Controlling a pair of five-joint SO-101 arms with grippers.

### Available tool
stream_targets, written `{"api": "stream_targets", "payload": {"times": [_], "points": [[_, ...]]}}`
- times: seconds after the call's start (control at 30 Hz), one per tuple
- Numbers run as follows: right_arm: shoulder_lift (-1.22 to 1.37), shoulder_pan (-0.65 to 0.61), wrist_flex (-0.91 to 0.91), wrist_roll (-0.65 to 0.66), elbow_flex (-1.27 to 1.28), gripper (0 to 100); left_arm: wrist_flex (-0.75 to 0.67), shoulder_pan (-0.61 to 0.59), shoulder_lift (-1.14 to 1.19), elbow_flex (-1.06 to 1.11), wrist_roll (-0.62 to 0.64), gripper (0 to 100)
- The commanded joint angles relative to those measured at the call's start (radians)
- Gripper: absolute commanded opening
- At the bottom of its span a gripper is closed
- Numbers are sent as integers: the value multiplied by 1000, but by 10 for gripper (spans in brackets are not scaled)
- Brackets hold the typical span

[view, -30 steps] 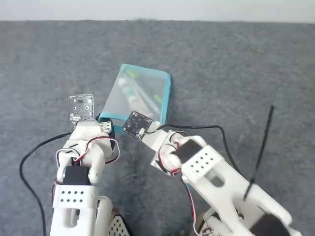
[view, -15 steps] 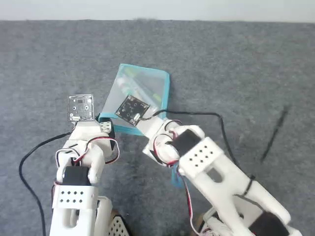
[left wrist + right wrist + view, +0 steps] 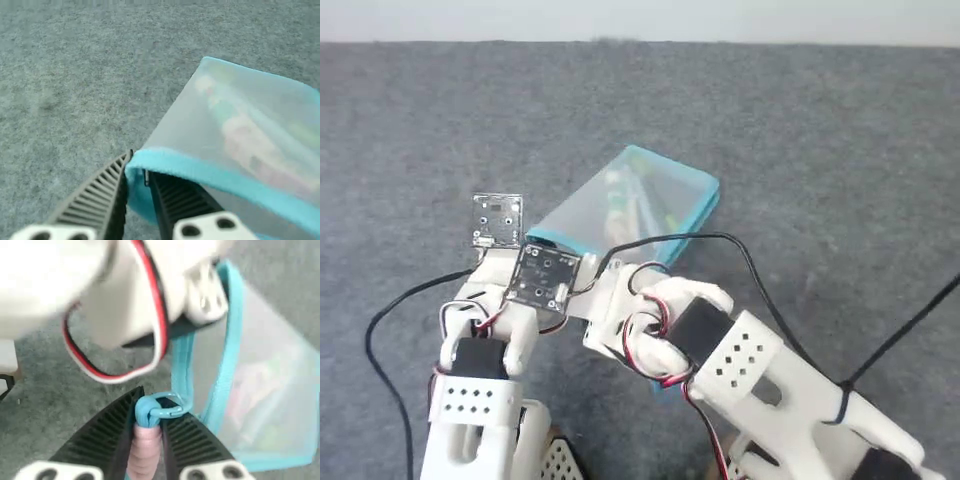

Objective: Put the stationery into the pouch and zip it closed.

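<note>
So over on the left, the left pincer [image 3: 136,169] is clenched on the near teal corner of the pouch [image 3: 645,200], which lies on the grey desk [image 3: 840,130] just ahead of both arms, slanting away to the right. You can see the stationery [image 3: 240,135] sitting inside through the see-through side, though it's too blurry to say which bits are which. On the right, the right pincer [image 3: 150,410] is grasping the teal zipper pull [image 3: 162,407] at the pouch's near edge, right next to the other arm.
</note>
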Motion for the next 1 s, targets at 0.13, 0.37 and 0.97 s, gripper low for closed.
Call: {"api": "stream_targets", "payload": {"times": [0.13,0.37,0.97], "points": [[-61,-44,25,5,-66,34,3,15,-12,-44,-11,9],[-157,-50,200,-5,-68,310,3,-21,-12,-48,-11,9],[-199,289,-170,212,351,318,26,-28,-12,-74,-11,9]]}}
